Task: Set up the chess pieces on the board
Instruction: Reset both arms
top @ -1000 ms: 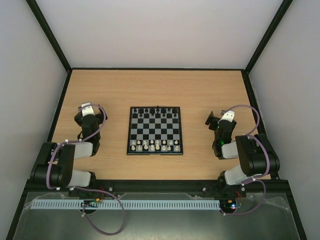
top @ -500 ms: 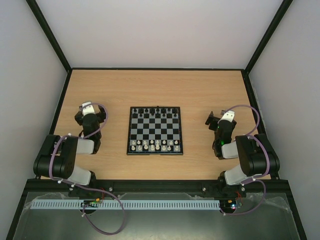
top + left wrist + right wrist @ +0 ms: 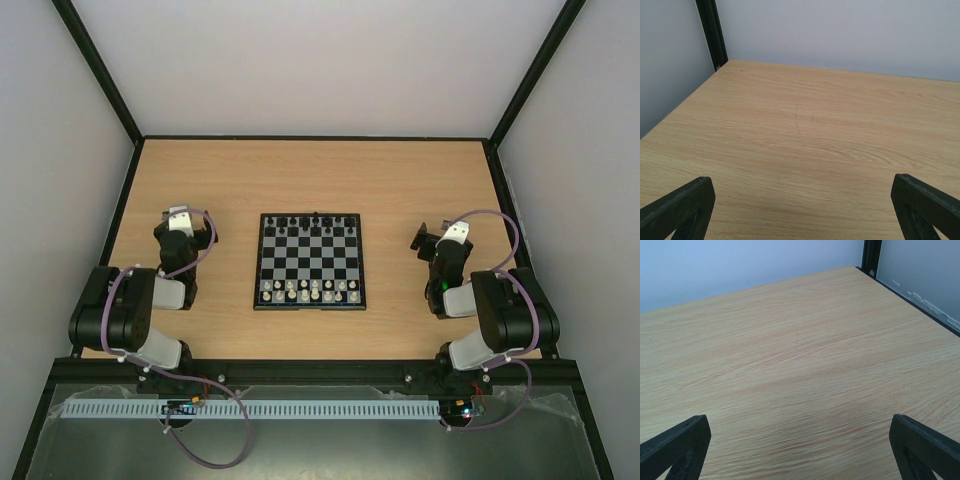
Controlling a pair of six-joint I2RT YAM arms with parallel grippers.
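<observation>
On the board (image 3: 309,262), chess pieces (image 3: 308,290); left gripper (image 3: 800,179), right gripper (image 3: 799,417) splayed (both empty)

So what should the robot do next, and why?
Probably just rest: whitish chessmen line the board's near edge, black chessmen its far edge, no loose piece shows on the table, and the left gripper and right gripper are open, empty.

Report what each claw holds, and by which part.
Nothing. The left claw and right claw both stand open, with only tabletop showing inside each.
</observation>
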